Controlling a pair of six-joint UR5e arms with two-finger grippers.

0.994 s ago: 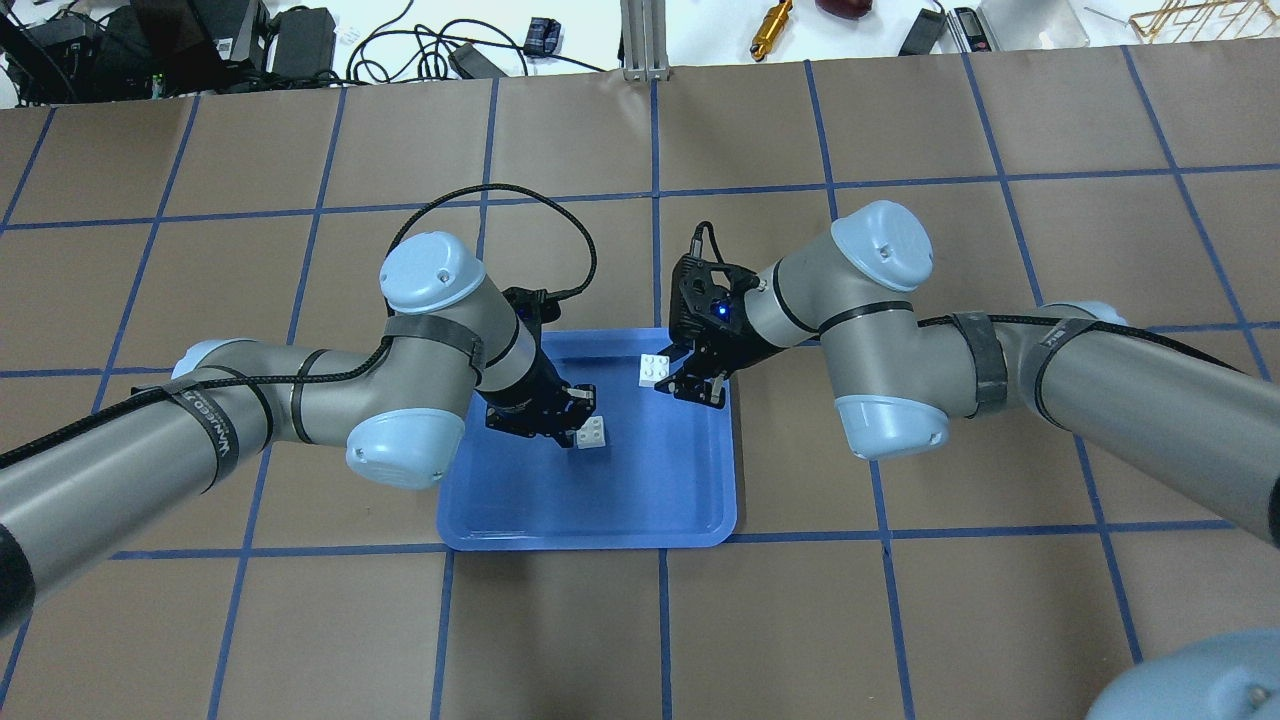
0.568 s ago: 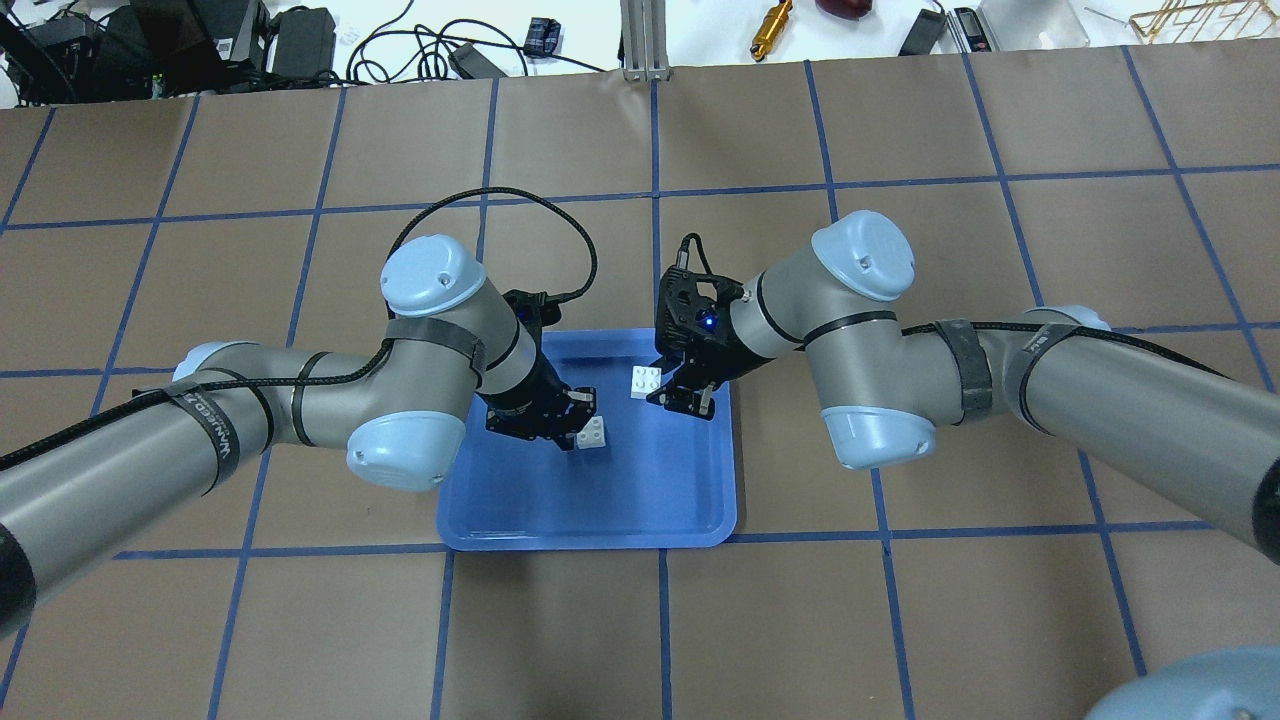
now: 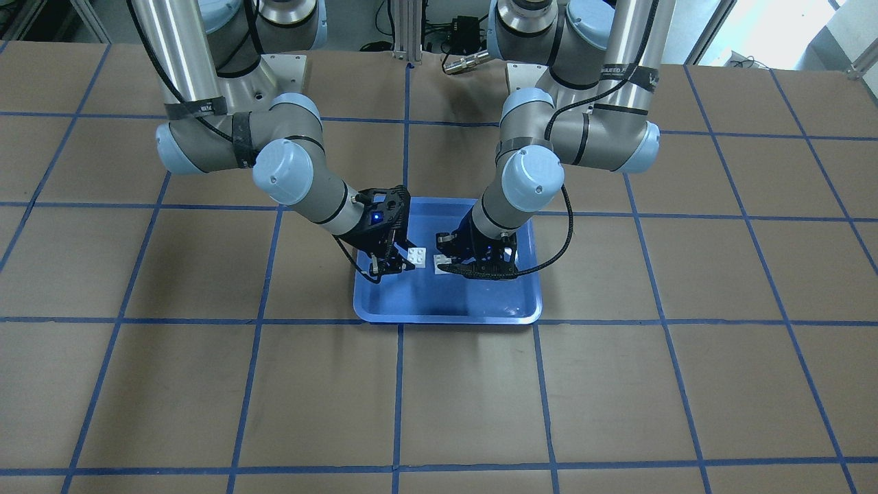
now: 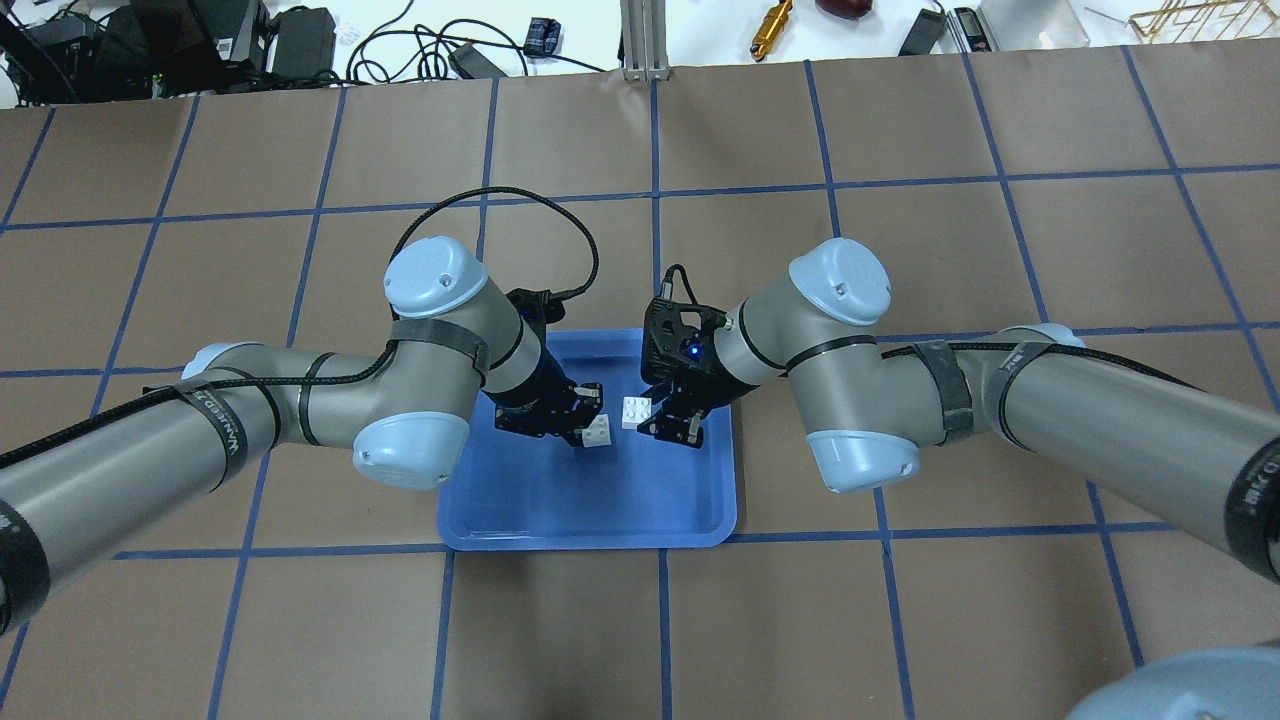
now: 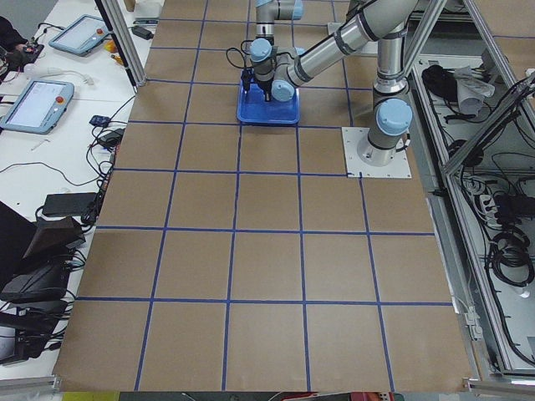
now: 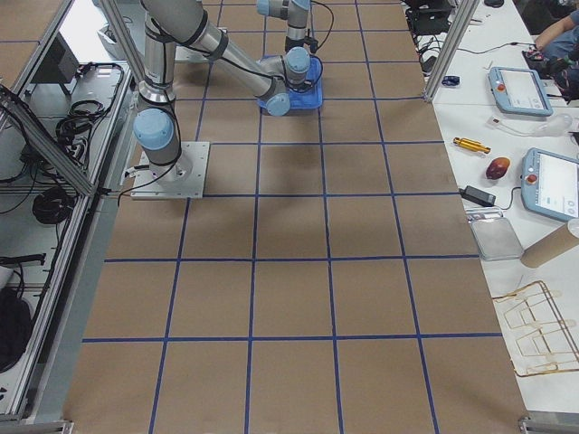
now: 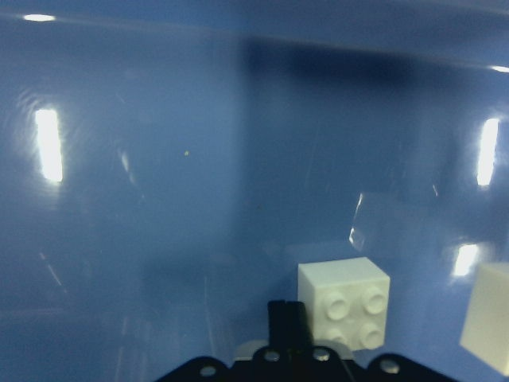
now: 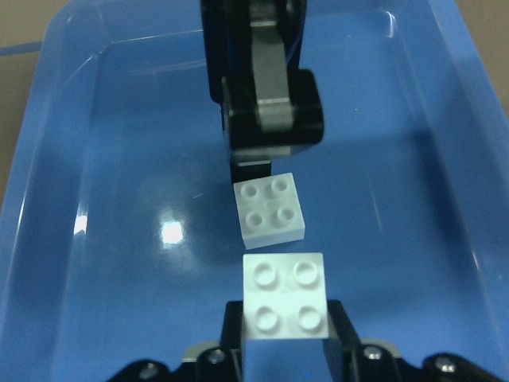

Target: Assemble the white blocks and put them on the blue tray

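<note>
1. While both arms lean in over the blue tray (image 4: 600,500), I see it lying flat on the brown table (image 4: 900,620). It's at the centre of the overhead frame, edges roughly lined up w/ the blue tape grid (image 4: 750,187).
2. The L gripper (image 4: 590,420) enters from the left of the overhead frame. It's shut beside the first white block (image 8: 270,208), a 2x2 pc w/ four studs. In the R wrist view that block sits at the tip of the dark gripper, mid-frame.
3. The R gripper (image 8: 285,326) enters from the right of the overhead frame. Its jaws are closed on the second white block (image 8: 285,296), also 2x2, gripped from both sides at bottom centre of the R wrist view.
4. Both blocks show their studs to the R wrist cam. The first is turned slightly vs. the second, so their edges aren't parallel.
5. The blocks are near each other but apart. A thin strip of blue shows btwn them in the R wrist view and overhead.
6. Both are over the tray's interior, in its upper half as seen overhead, approx. mid-width. I can't tell whether either touches the tray floor.
7. In the L wrist view the first block is lower centre-right, beside one dark finger (image 7: 286,322). The second block is cut off at the right edge. The rest is glossy blue tray floor w/ light reflections.
8. In the side views the grippers are too small to read.
</note>
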